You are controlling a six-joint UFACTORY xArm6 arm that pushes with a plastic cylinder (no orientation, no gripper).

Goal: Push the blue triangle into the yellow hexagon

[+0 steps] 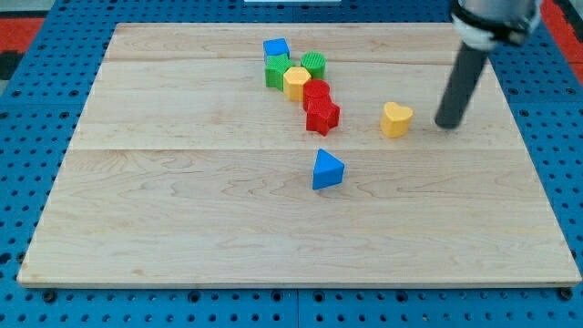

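The blue triangle lies alone near the middle of the wooden board. The yellow hexagon sits in a cluster toward the view's top, up and to the left of the triangle. My tip rests on the board at the view's right, well right of and above the blue triangle, just right of a yellow heart-shaped block. The tip touches no block.
The cluster around the yellow hexagon holds a blue cube, a green block, a green ribbed cylinder, a red cylinder and a red star-shaped block. A blue pegboard surrounds the board.
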